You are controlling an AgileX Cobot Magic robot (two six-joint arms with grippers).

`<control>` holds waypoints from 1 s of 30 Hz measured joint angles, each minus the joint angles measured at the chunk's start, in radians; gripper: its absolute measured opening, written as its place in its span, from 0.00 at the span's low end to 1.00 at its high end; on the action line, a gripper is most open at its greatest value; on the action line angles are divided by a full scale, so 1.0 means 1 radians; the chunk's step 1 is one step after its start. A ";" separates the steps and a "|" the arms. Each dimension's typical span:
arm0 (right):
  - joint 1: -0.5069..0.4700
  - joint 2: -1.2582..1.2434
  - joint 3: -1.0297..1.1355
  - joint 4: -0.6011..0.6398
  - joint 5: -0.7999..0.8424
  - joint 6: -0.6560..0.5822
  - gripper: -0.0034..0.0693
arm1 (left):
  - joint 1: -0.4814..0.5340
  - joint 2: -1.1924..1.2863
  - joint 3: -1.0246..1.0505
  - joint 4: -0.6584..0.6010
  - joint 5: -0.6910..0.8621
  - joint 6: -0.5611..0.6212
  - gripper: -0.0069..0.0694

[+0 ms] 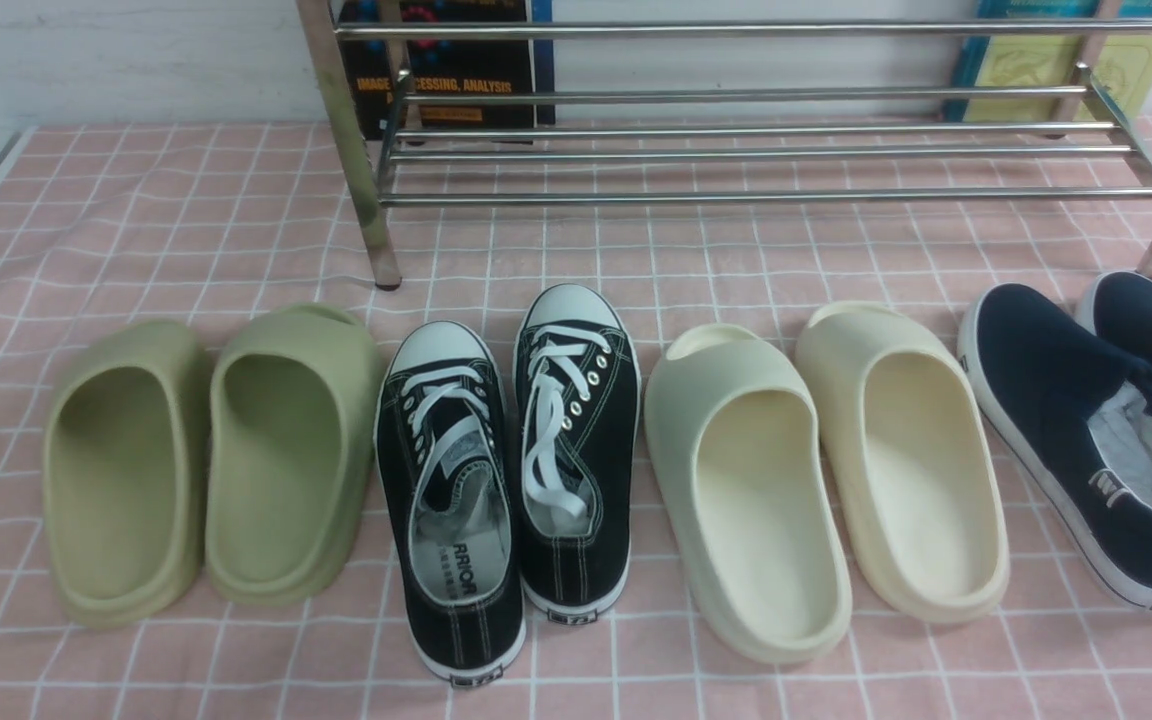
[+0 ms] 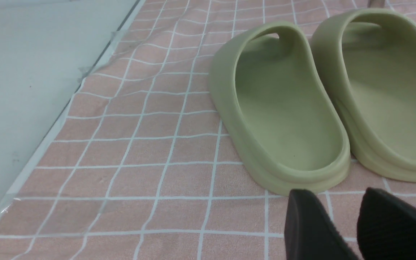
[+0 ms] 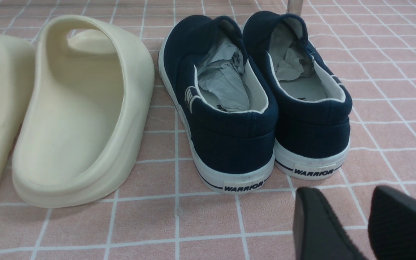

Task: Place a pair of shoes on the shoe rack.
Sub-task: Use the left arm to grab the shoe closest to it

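Left gripper [image 2: 338,198] and right gripper [image 3: 341,196]: fingers apart on both, holding nothing, low over the pink checked cloth [image 1: 186,220]. Target — two black canvas lace-up sneakers with white toe caps [image 1: 576,460] — stands mid-row on the cloth, toes toward the chrome-bar shoe rack [image 1: 736,152], not yet touched. Olive-green foam slides [image 1: 286,450] sit just beside it on the robot's left, cream foam slides [image 1: 746,480] on its right, navy slip-ons [image 1: 1066,400] beyond. Judgement: both arms must travel inward. Pinch each sneaker at the heel collar, where the neighbours leave room, lift clear of the front bar, and set the soles across several bars.
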 joint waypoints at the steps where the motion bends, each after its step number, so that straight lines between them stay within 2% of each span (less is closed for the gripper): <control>1: 0.000 0.000 0.000 0.000 0.000 0.000 0.37 | 0.000 0.000 0.000 -0.013 -0.003 -0.004 0.41; 9: 0.000 0.000 0.000 0.000 0.000 0.000 0.37 | 0.000 0.000 0.000 -0.070 -0.019 -0.029 0.41; 10: 0.000 0.000 0.000 0.000 0.000 0.000 0.37 | 0.000 0.000 0.000 -0.104 -0.028 -0.052 0.41; 13: 0.000 0.000 0.000 0.000 0.000 0.000 0.37 | 0.000 0.000 0.000 -0.317 -0.080 -0.217 0.41; 14: 0.000 0.000 0.000 0.000 0.000 0.000 0.37 | 0.000 0.000 0.000 -0.317 -0.080 -0.217 0.41; 16: 0.000 0.000 0.000 -0.001 0.000 0.000 0.37 | 0.000 0.000 0.000 -0.478 -0.128 -0.347 0.41; 20: 0.000 0.000 0.000 0.000 0.000 0.000 0.37 | 0.000 0.000 0.000 -0.593 -0.186 -0.427 0.41; 30: 0.000 0.000 0.000 -0.001 0.000 0.000 0.37 | 0.000 0.000 0.000 -0.663 -0.221 -0.443 0.41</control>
